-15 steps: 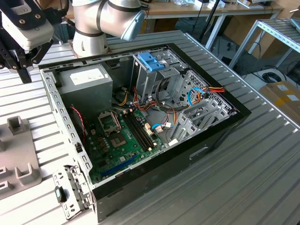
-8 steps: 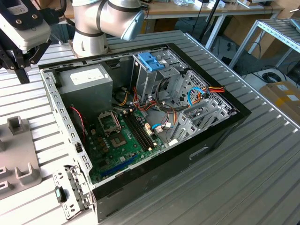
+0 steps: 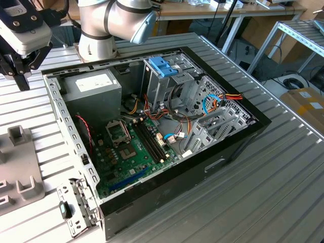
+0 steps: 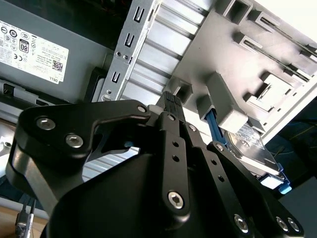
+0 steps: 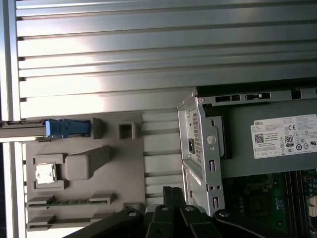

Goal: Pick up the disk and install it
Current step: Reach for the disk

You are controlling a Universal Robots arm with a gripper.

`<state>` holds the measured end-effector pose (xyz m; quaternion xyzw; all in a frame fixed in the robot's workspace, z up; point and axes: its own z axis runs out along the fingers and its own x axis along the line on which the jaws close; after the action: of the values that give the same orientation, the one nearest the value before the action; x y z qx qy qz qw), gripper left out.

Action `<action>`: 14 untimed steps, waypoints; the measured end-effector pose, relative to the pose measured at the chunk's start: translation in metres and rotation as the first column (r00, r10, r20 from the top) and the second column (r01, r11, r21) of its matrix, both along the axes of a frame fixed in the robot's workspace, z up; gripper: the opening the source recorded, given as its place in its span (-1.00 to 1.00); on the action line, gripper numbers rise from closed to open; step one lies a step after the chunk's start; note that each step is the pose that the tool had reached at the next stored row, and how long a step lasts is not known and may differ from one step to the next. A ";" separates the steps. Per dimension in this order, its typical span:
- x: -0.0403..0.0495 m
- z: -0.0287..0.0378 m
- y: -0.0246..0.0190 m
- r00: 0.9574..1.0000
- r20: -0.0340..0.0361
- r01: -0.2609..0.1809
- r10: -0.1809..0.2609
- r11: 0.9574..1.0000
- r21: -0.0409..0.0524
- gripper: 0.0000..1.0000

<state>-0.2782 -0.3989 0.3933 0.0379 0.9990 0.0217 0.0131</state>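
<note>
The disk [image 4: 251,148] stands on edge in a slot of a grey fixture tray [image 4: 233,59], its silver face and light-blue frame showing past the gripper's body. In the first wrist view the disk [image 5: 62,128] appears edge-on as a blue and silver strip at the tray's side. My gripper [image 3: 21,81] hangs above the ribbed table, at the exterior view's far left, between the tray and the open computer case [image 3: 152,126]. Its black fingers [image 4: 171,101] are shut together with nothing between them, a short way from the disk.
In the case, a blue bare bracket [image 3: 163,66] sits on the drive cage beside loose cables. The grey power supply box [image 3: 93,88] with a white label fills a corner nearest the gripper. A metal bracket [image 3: 76,205] is attached at the case's front corner.
</note>
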 end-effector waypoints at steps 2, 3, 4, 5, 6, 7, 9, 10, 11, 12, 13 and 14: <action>-0.0008 0.0000 0.0000 1.000 0.000 0.000 0.000 1.000 0.000 -0.80; -0.0011 0.0000 0.0000 1.000 0.000 0.000 0.000 1.000 0.000 -0.80; -0.0048 0.0000 0.0000 1.000 0.000 0.000 0.000 1.000 0.000 -0.80; -0.0057 0.0000 0.0000 1.000 0.000 0.000 0.000 1.000 0.000 -0.80; -0.0071 0.0000 0.0000 1.000 0.000 0.000 0.000 1.000 0.000 -0.80; -0.0081 0.0000 0.0000 1.000 0.000 0.000 0.000 1.000 0.000 -0.80; -0.0108 0.0000 0.0000 1.000 0.000 0.000 0.000 1.000 0.000 -0.80; -0.0152 0.0000 0.0000 1.000 0.000 0.000 0.000 1.000 0.000 -0.80; -0.0174 0.0000 0.0000 1.000 0.000 0.000 0.000 1.000 0.000 -0.80; -0.0178 0.0000 0.0000 1.000 0.000 0.000 0.000 1.000 0.000 -0.80; -0.0181 0.0000 0.0000 1.000 0.000 0.000 0.000 1.000 0.000 -0.80; -0.0189 0.0000 0.0000 1.000 0.000 0.000 0.000 1.000 0.000 -0.80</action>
<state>-0.2971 -0.3989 0.3933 0.0379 0.9990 0.0217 0.0131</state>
